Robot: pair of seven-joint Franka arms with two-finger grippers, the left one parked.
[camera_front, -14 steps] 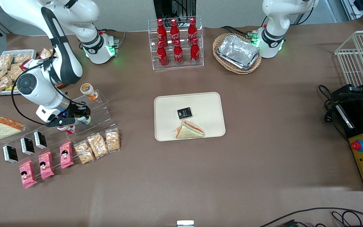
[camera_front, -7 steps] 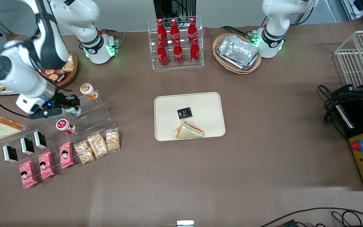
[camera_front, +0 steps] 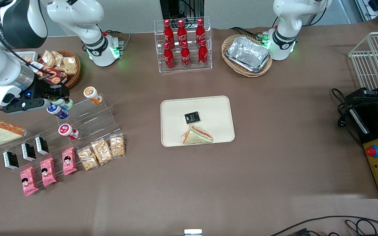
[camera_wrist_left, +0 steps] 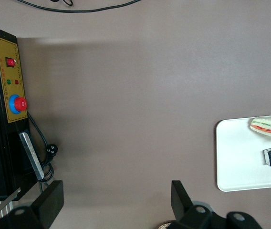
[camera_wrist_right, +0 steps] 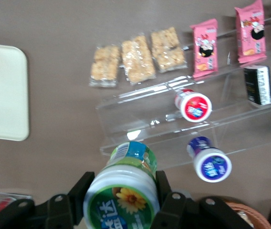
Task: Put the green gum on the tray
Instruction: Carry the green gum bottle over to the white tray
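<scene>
My right gripper is shut on the green gum, a white bottle with a green-ringed cap, and holds it above the clear stepped shelf. In the right wrist view the fingers clamp the gum by its cap end. The cream tray lies at the table's middle, well away toward the parked arm's end; its corner shows in the right wrist view. It holds a sandwich and a small black packet.
On the shelf lie a blue-capped bottle, a red-capped bottle and an orange-capped bottle. Snack packs, pink packs and black boxes lie nearer the front camera. A snack basket stands close to the arm.
The gripper has risen off the shelf with the green gum, almost straight up. The blue-capped and red-capped bottles now show uncovered.
</scene>
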